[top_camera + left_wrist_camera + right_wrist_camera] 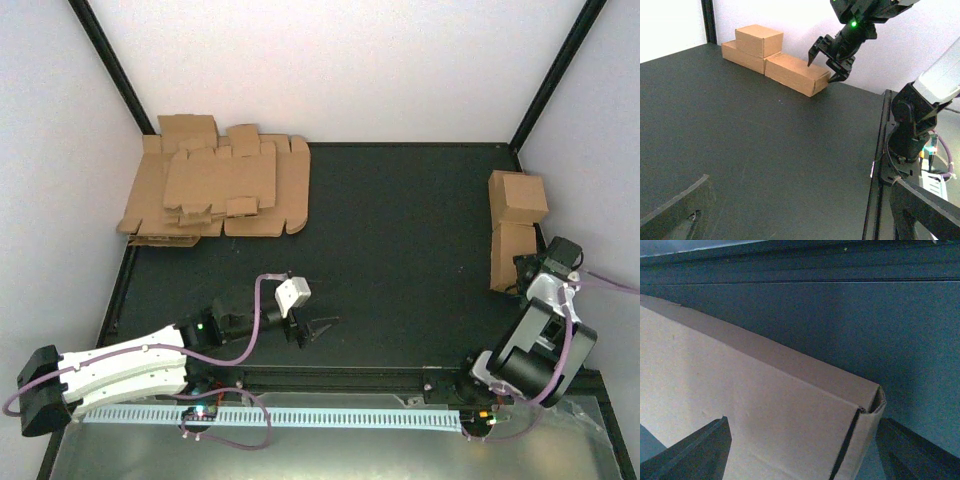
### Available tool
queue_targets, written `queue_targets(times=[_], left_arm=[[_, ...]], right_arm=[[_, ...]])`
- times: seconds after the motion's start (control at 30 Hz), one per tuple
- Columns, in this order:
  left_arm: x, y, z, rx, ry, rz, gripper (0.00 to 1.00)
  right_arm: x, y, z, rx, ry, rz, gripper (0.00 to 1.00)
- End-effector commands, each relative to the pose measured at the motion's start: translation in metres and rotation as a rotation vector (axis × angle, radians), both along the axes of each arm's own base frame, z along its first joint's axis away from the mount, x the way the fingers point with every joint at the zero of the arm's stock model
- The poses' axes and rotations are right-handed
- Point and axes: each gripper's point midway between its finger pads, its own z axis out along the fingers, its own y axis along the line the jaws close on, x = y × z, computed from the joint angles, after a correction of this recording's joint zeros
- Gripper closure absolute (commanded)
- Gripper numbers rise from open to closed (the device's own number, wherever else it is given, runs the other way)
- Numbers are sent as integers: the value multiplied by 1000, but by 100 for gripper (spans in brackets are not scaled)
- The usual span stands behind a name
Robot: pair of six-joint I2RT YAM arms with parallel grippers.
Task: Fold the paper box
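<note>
1. Brown cardboard, plain and unprinted, makes up the paper box [797, 74]: a closed, long rectangular block with crisp edges, lying flat on the black table [400, 220].
2. It sits at 3 o'clock on the table, near the right wall, touching two other folded boxes [759, 40] stacked toward 2 o'clock.
3. At one end corner the tucked flap gapes slightly.
4. The right gripper [825, 62] is at that end, jaws spread; I cannot tell whether it touches the box.
5. The left gripper [312, 330], at 6 o'clock, is spread and empty.
6. A pile of flat blanks [215, 190] lies at 10 o'clock.
</note>
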Motion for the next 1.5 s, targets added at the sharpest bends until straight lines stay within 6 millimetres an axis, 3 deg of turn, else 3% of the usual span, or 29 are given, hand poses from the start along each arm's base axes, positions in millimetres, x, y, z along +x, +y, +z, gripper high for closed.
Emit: queue_targets(times=[0.0, 0.33, 0.5, 0.57, 0.83, 1.0, 1.1, 1.2, 1.33, 1.47], left_arm=[[-1, 0, 0, -1, -2, -12, 1], [0, -2, -3, 7, 9, -9, 1], [0, -2, -3, 8, 11, -9, 1], [1, -2, -4, 11, 15, -8, 1], [4, -1, -7, 26, 35, 12, 1], [12, 3, -7, 47, 53, 65, 1], [21, 10, -7, 57, 69, 122, 1], [33, 20, -3, 66, 68, 196, 1], [52, 39, 8, 65, 47, 311, 1], [76, 67, 17, 78, 56, 452, 1]], right_arm=[[12, -14, 11, -48, -32, -4, 18], [23, -25, 19, -80, -43, 5, 14], [19, -26, 20, -79, -15, 0, 4], [14, -27, 25, -95, -7, -13, 0], [-2, -25, 49, -162, -3, -18, 1], [-7, -21, 79, -257, -48, 13, 0], [4, -8, 102, -359, -91, 93, 1], [31, 17, 127, -476, -163, 242, 1], [64, 63, 162, -647, -229, 439, 1], [89, 121, 178, -718, -340, 682, 1]])
